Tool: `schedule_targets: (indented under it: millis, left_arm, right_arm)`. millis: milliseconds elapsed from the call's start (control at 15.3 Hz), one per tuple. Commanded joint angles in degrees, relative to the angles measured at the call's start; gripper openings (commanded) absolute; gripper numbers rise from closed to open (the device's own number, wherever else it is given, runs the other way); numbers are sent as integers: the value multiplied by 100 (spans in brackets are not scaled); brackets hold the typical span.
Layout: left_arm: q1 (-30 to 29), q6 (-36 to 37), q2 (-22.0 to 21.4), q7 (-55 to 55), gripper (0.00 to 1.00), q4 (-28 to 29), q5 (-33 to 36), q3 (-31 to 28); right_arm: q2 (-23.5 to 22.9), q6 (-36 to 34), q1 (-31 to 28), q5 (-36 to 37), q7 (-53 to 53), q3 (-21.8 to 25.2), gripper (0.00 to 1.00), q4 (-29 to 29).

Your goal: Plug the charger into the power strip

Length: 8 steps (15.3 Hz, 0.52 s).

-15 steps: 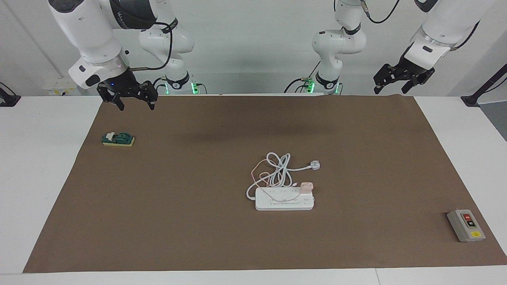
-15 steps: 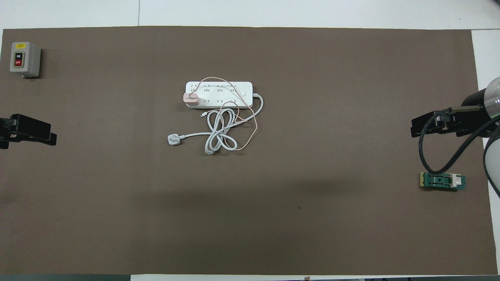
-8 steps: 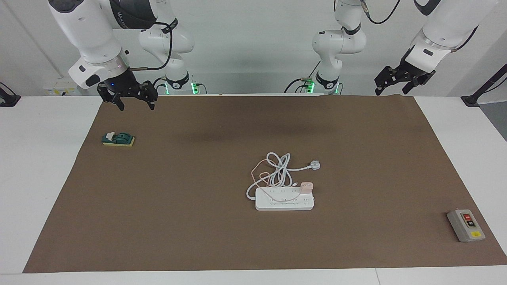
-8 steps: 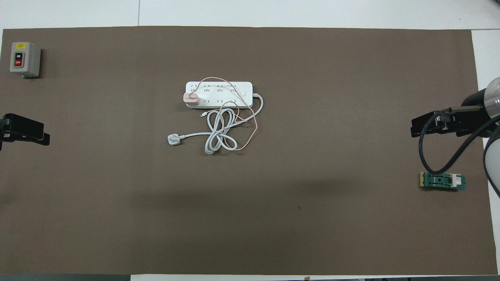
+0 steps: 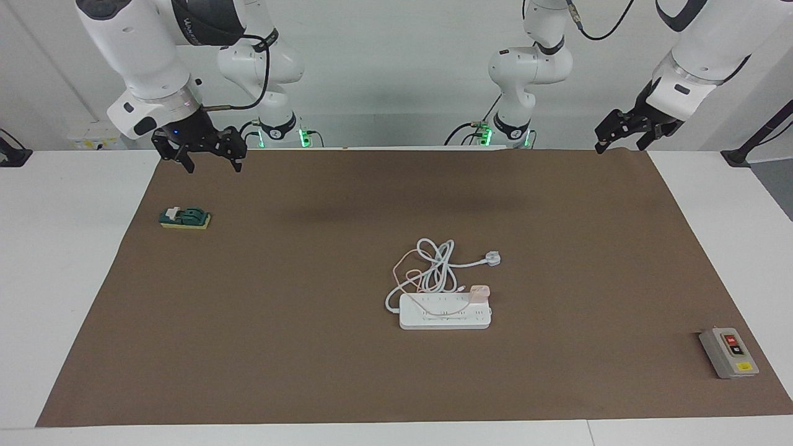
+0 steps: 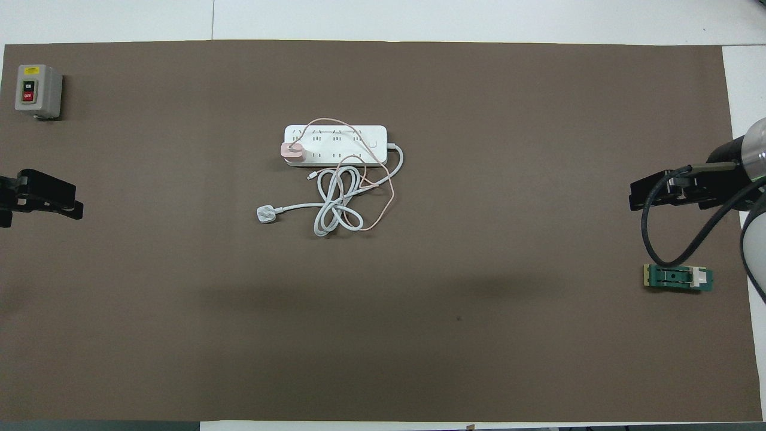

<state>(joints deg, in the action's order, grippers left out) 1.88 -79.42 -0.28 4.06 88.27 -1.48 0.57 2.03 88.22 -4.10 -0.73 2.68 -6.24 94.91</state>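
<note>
The white power strip (image 5: 433, 317) (image 6: 350, 139) lies mid-table on the brown mat. The pale pink charger (image 5: 479, 293) (image 6: 292, 151) stands on the strip's end toward the left arm's end of the table, its prongs hidden. Its thin pink cable (image 6: 388, 200) loops over the strip and the coiled white cord (image 6: 335, 206). My left gripper (image 5: 619, 147) (image 6: 66, 200) hangs open over the mat at its own end of the table. Over the mat at the right arm's end, my right gripper (image 5: 214, 166) (image 6: 635, 197) is open. Both hold nothing and are well away from the strip.
The strip's white three-pin plug (image 5: 492, 258) (image 6: 265, 214) lies nearer to the robots than the strip. A grey button box (image 5: 728, 352) (image 6: 38, 90) sits at the left arm's end. A green-and-yellow block (image 5: 184, 218) (image 6: 678, 278) lies near the right gripper.
The left gripper has moved only a little. The right arm, charger and strip have not moved.
</note>
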Motion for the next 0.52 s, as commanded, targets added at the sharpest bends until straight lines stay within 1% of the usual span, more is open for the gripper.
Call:
schedule_targets:
  millis: [0, 458]
  left_arm:
    - [5, -91, 10, 42, 100, -38, 113, 48]
    - [-4, -153, 10, 42, 100, -21, 104, 48]
  right_arm:
    - [122, 90, -100, -59, -13, -53, 100, 142]
    - [122, 90, -100, -59, 14, -53, 100, 142]
